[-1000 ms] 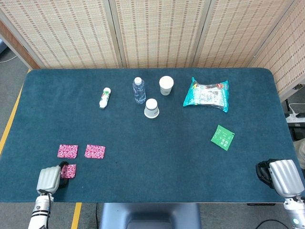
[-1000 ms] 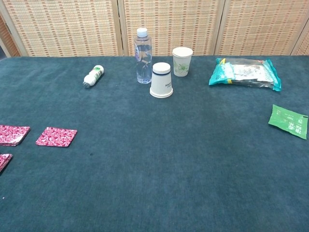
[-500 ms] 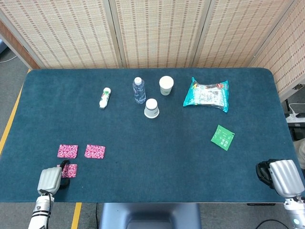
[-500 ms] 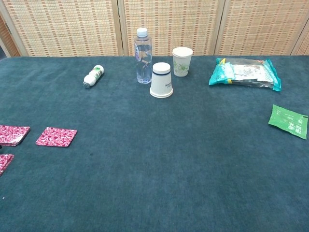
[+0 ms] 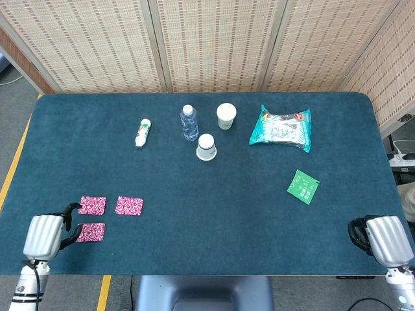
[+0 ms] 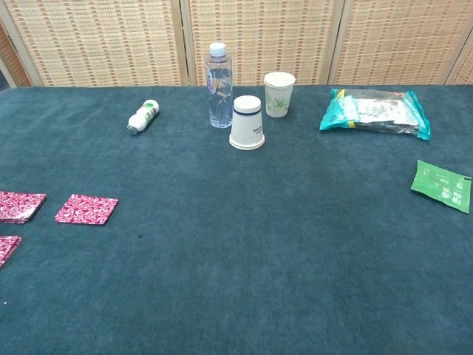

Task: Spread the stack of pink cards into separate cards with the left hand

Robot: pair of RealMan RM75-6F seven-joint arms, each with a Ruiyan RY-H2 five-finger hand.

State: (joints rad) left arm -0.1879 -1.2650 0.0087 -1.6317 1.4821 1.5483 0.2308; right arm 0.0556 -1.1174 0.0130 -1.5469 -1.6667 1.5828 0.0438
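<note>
A: Left hand (image 5: 47, 234) has pulled off to the left since a second ago. It was over the near card (image 5: 90, 232) then; now it sits beside that card's left edge, fingers apart, holding nothing. I can't tell from the head view whether the fingertips touch the card.

B: Card state?

A: Three pink patches at the near left of the table (image 5: 214, 246). The far-left card (image 5: 92, 205) and the second card (image 5: 129, 206) sit side by side with a clear gap. The near card lies just below the far-left one, also apart. It now lies flat and fully uncovered.

B: Chest view agree?

A: Yes. The far-left patch (image 6: 20, 206) looks thicker at its edge there, so possibly more than one card is left in it. The second card (image 6: 86, 209) looks single. The near card (image 6: 7, 248) is cut off by the frame. No hands in that view.

B: So a release, not a grasp.

A: That's my read. The third card is placed and the hand is backing away. If the far-left patch is still a stack, there's more to spread. Otherwise it's near done.

B: Right hand?

A: The right hand (image 5: 382, 240) is parked at the near right edge. Fingers show at the side of its shell, closed.
</note>
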